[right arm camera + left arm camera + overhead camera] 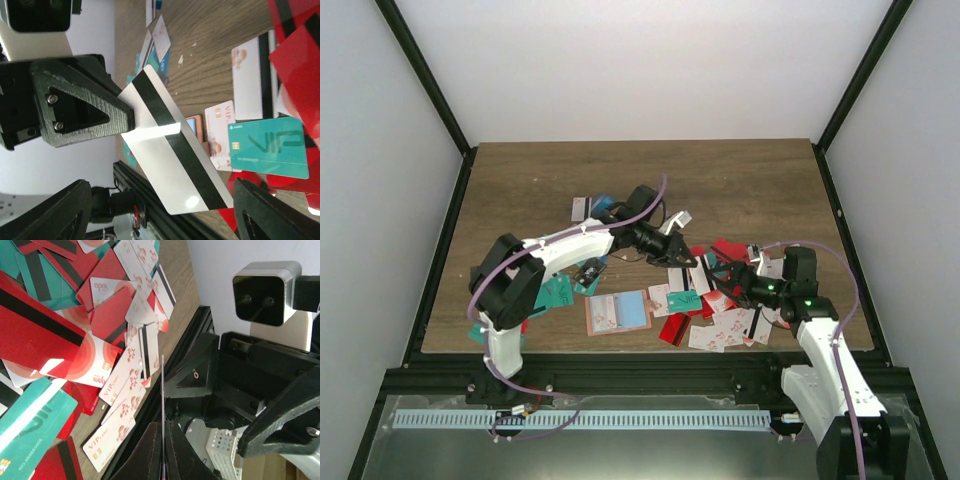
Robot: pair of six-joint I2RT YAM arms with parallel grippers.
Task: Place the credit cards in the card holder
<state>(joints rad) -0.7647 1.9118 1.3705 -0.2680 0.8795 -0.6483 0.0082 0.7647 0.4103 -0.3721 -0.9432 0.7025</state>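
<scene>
Two arms stand at the desk (520, 180), the left arm (565, 250) and the right arm (825, 345), with one pair of jaws each. One card holder (617, 312) lies open on the near side of the left jaws. One striped white card (170, 160) is pinched in the left jaws. The loose credit cards (720, 325), red, white and teal, number well over a dozen, mostly around the right jaws; overlap defeats an exact count.
</scene>
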